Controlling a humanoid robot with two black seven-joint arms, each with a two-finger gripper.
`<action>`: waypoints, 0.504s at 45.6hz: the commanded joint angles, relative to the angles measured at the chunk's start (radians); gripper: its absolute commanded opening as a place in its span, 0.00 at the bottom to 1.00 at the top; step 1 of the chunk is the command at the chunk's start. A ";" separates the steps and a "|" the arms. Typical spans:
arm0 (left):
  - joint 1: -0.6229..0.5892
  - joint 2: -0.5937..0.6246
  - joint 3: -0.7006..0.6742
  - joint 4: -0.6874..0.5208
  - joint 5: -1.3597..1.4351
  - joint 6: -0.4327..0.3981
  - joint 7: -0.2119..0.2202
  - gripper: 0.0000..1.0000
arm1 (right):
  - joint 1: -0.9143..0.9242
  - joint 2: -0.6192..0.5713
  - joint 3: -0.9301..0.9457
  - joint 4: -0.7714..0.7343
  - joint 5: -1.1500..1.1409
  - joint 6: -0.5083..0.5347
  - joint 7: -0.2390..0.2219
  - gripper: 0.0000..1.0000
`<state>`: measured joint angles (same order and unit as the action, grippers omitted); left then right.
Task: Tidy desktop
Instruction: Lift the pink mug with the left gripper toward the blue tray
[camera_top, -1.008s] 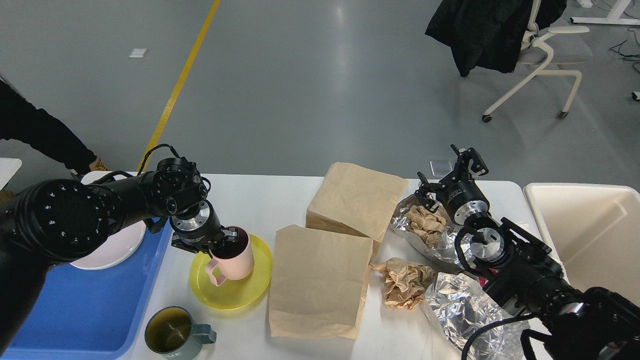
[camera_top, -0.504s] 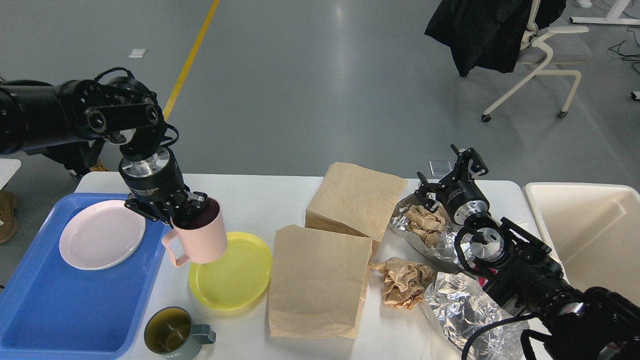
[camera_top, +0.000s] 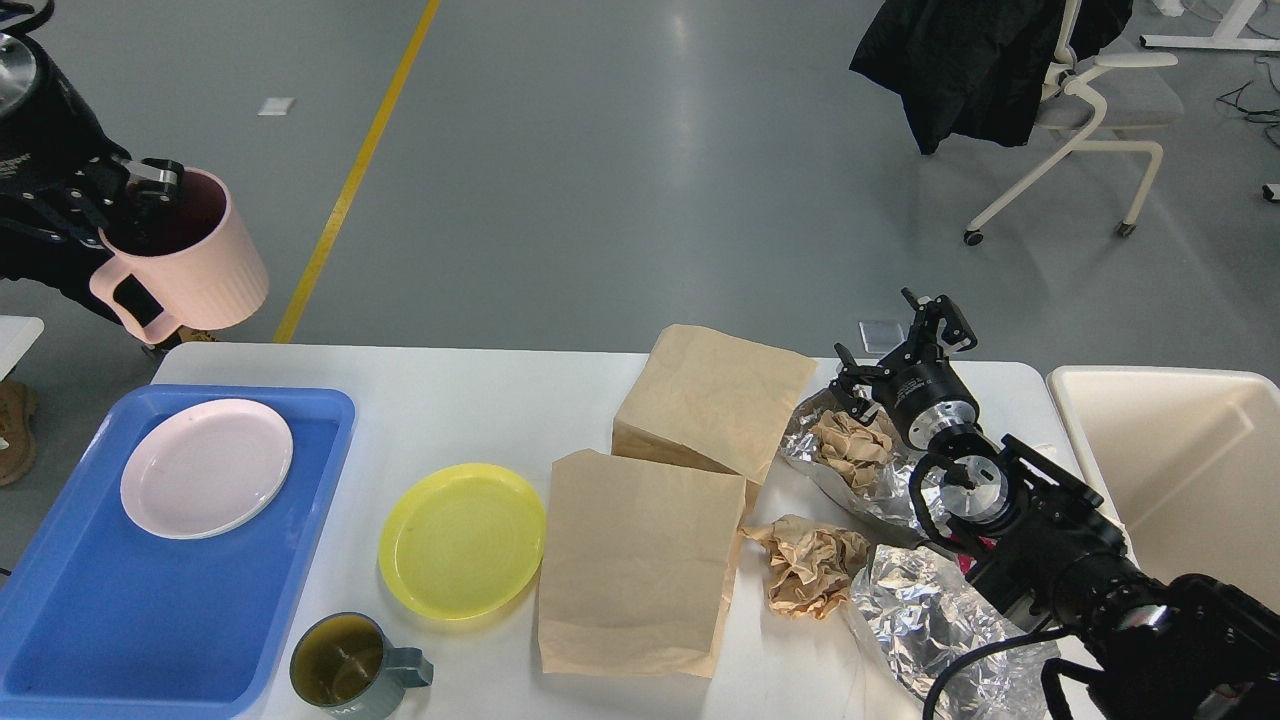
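Observation:
The white desktop (camera_top: 470, 405) holds a yellow plate (camera_top: 462, 540), a grey-green mug (camera_top: 345, 667), two brown paper bags (camera_top: 635, 575), crumpled brown paper (camera_top: 810, 568) and sheets of foil (camera_top: 925, 620). High at the upper left, my left gripper (camera_top: 140, 195) is shut on the rim of a pink ribbed mug (camera_top: 190, 265), held well above the table and tilted. My right gripper (camera_top: 905, 335) is open over the table's far right, just beyond foil holding a paper wad (camera_top: 850, 440).
A blue tray (camera_top: 150, 610) with a pale pink plate (camera_top: 205, 480) lies at the left. A cream bin (camera_top: 1180, 470) stands off the right edge. A chair with a black coat (camera_top: 980, 60) stands on the floor behind.
My left gripper has lifted the pink mug off the yellow plate and carried it up and to the left, high past the tray. The right arm has stayed still.

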<state>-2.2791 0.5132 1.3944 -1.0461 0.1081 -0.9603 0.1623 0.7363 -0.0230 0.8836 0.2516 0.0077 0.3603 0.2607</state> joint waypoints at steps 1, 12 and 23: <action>-0.030 0.010 0.035 -0.051 0.001 0.000 -0.010 0.00 | 0.000 0.000 0.000 0.000 0.000 0.000 0.000 1.00; -0.031 0.010 0.037 -0.083 -0.001 0.000 -0.012 0.00 | 0.000 0.000 0.000 0.000 0.000 0.000 -0.001 1.00; -0.005 0.034 0.067 -0.080 0.004 0.000 -0.003 0.00 | 0.000 0.000 0.000 0.000 0.000 -0.001 0.000 1.00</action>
<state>-2.3056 0.5324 1.4382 -1.1276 0.1109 -0.9602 0.1605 0.7363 -0.0230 0.8836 0.2516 0.0077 0.3603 0.2601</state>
